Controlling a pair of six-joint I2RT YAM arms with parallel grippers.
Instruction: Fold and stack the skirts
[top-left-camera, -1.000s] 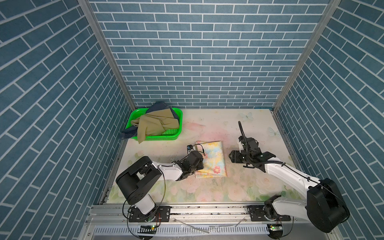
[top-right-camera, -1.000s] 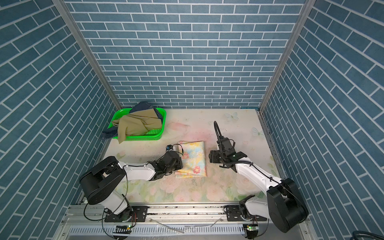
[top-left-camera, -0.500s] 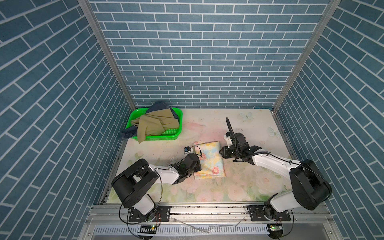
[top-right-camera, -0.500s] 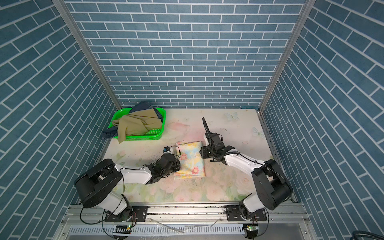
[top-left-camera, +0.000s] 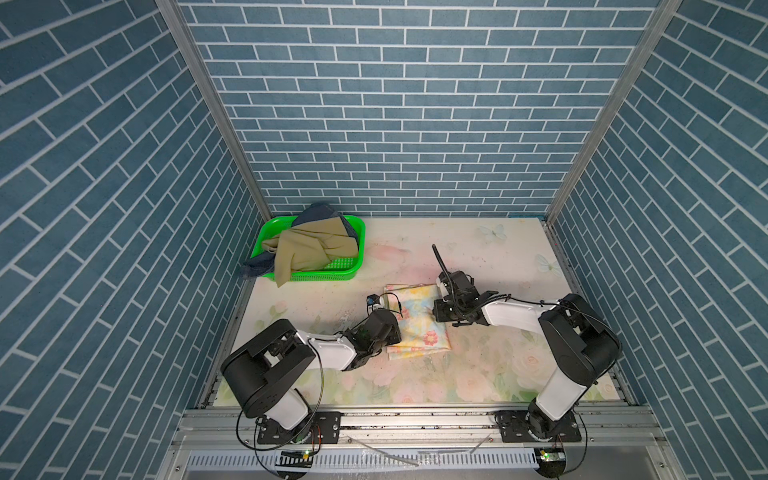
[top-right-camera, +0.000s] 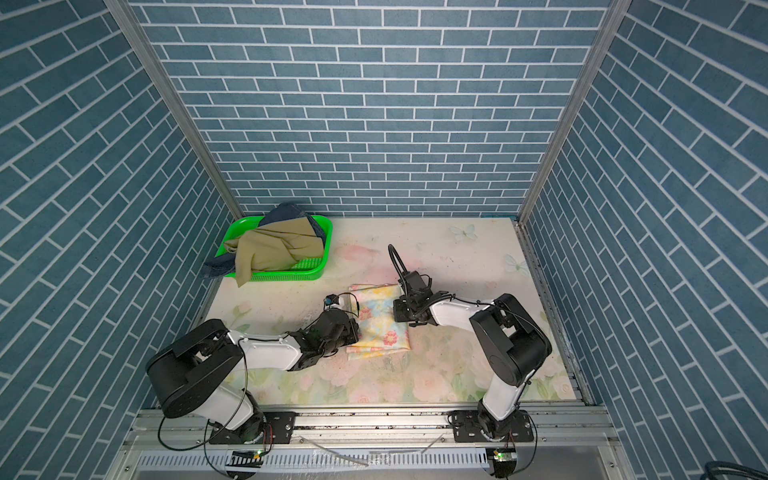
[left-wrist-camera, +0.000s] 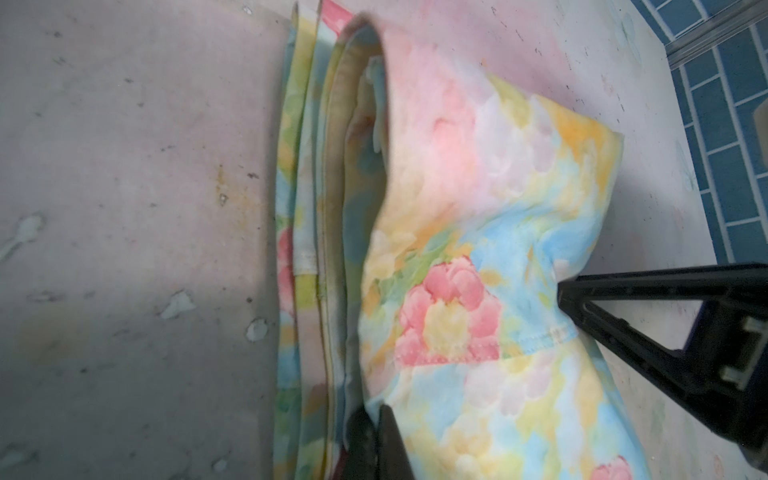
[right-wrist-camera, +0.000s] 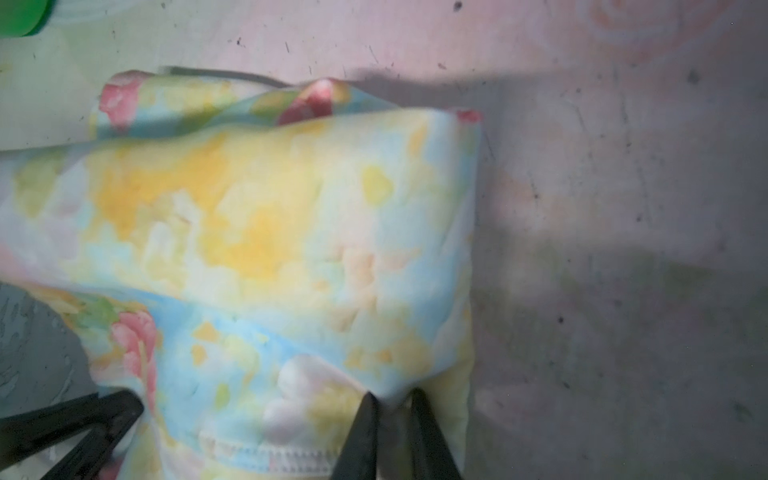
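Three skirts in view. The floral skirt (top-left-camera: 417, 328) lies folded into a rough rectangle near the middle of the tabletop (top-left-camera: 498, 374), and I have both arms on it, one at each side edge.

My left gripper (left-wrist-camera: 376, 434) has its jaws closed tight. It pinches the top layer at the skirt edge that faces the left side of the tabletop. That layer arches up a little off the stacked folds beneath, which lie flat on the surface.

My right gripper (right-wrist-camera: 392, 419) is at the opposite edge of the same skirt. Its jaws are drawn nearly together, with a peak of cloth pulled in between them, and I read that as a grip on the fabric. That wrist view is blurred, so I cannot tell how many layers it has.

The olive skirt (top-left-camera: 316, 249) is crumpled in the green basket (top-left-camera: 332, 275) at the far left corner of the tabletop, and it spills over the basket's near rim. The denim skirt (top-left-camera: 318, 210) sits under it. It shows at the basket's far side and hangs out over the left end toward the wall.
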